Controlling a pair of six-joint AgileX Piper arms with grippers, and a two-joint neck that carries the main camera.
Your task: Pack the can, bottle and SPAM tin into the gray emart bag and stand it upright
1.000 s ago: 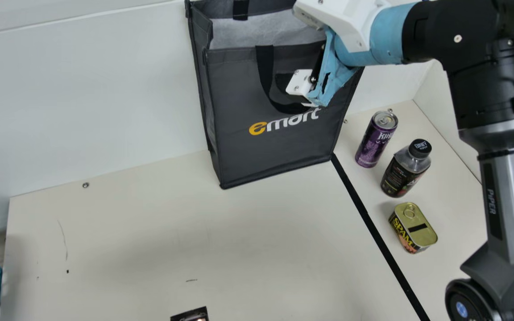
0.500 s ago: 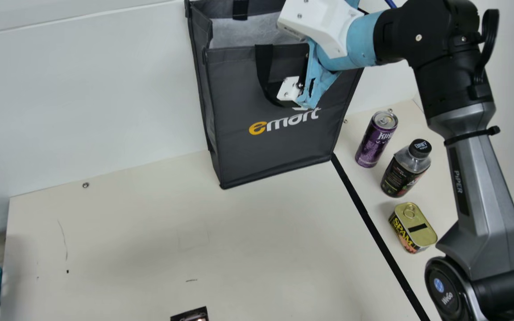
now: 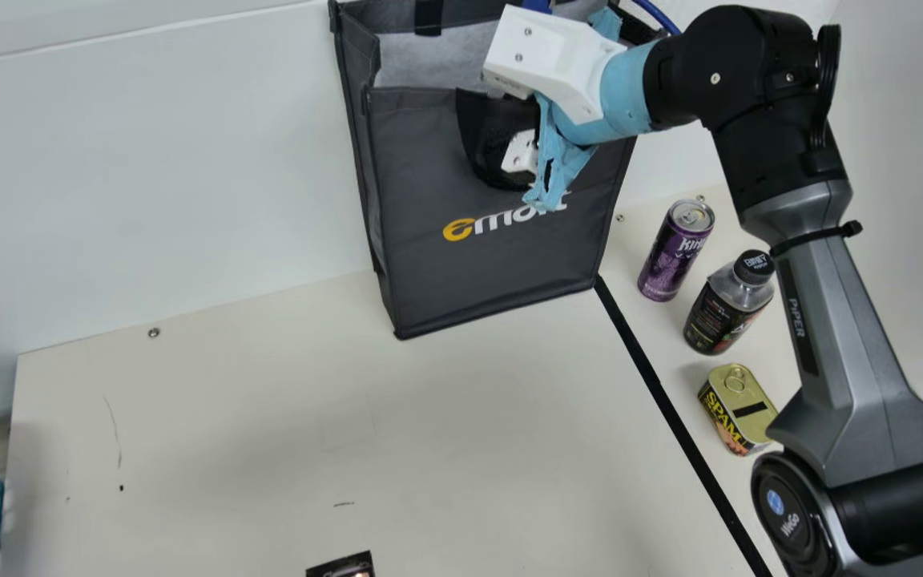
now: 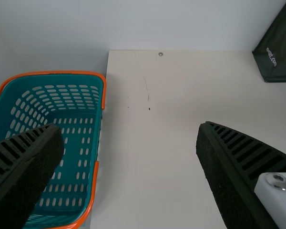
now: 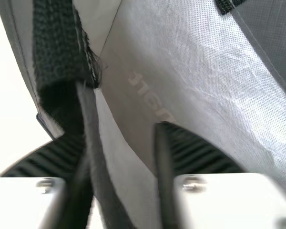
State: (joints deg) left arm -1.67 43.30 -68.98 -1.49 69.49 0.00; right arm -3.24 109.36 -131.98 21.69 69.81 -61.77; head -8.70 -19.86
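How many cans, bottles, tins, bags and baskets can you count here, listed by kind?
Cans: 1, the purple can
Bottles: 1, the black-capped bottle
Tins: 1, the SPAM tin
Bags: 1, the gray emart bag
Baskets: 1, the teal basket with orange handles
Total: 5

Left gripper [image 4: 128, 129] hanging open, ribbed fingers standing wide apart, one overlapping the teal basket [image 4: 81, 100] from this angle. Basket sitting just beside the table [image 4: 152, 157]'s left edge, orange handles [image 4: 99, 179] lying along its rim. Screw [image 4: 160, 54] showing near the far edge; thin scratch [image 4: 146, 88] running nearer in. Gray bag [image 4: 282, 45] standing by the far edge, partly showing.
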